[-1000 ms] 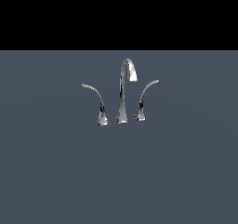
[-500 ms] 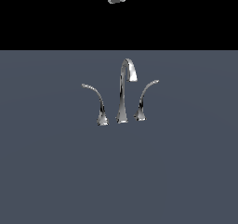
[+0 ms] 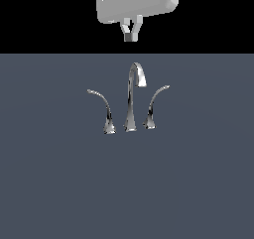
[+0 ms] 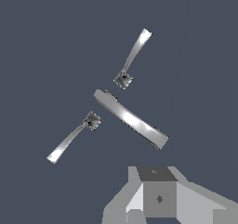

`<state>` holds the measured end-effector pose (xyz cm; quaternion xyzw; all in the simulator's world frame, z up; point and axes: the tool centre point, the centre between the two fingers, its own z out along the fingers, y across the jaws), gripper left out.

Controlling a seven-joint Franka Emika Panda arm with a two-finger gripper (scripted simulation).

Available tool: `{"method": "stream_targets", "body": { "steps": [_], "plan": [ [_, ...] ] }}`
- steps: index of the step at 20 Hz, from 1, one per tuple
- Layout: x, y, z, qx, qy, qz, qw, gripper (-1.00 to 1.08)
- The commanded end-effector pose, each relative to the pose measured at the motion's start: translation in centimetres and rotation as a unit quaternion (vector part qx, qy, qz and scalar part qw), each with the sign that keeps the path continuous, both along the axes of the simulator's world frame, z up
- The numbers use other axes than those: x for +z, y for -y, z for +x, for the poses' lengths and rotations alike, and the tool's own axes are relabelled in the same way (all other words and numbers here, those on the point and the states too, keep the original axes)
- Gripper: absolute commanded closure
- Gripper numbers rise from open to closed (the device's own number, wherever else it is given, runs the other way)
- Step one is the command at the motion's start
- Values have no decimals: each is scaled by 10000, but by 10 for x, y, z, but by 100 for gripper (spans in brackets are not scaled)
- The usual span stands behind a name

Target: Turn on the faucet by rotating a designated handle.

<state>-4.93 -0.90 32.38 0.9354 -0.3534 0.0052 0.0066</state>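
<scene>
1. The change that matters: at first the exterior view held only the fixture. Now the pale grey hand housing [image 3: 138,4] has dropped in from the top, with the gripper [image 3: 130,34] hanging below it.
2. The fingers are drawn in narrow. Their tips seem to meet and nothing is between them, so I read the hand as closed and carrying nothing.
3. The shiny chrome three-piece faucet [image 3: 130,104] has not moved on the flat slate-grey surface [image 3: 54,183]. Its tall gooseneck spout [image 3: 133,94] stands in the middle.
4. My target is the shorter, stubbier curved chrome handle [image 3: 154,109] with the flared foot. It sits just beside the spout on the exterior view's right, its tip sweeping up and outward.
5. The longer, thinner chrome lever [image 3: 101,109] with the wider sweep is on the exterior view's left. I leave that one alone.
6. The gripper is well above the fixture and touches nothing. It is roughly over the spout, not over the handle.
7. The wrist view looks straight down on all three pieces, but I cannot tell from it which lever is which.
8. My judgement: the approach is under way and no turning has been done. Next I would shift toward the exterior view's right and descend beside the handle's tip, keeping clear of the spout.
</scene>
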Motion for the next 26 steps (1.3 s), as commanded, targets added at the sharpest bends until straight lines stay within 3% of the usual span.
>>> {"method": "stream_targets", "body": {
  "steps": [1,11,19,26],
  "plan": [
    [-15,6,17,-298,4,8,9996,108],
    [-72,40,80,-1491,2,31,9888,108],
    [-117,79,123,-2424,3,48,9702,108],
    [-143,105,145,-2965,3,66,9550,108]
  ]
}}
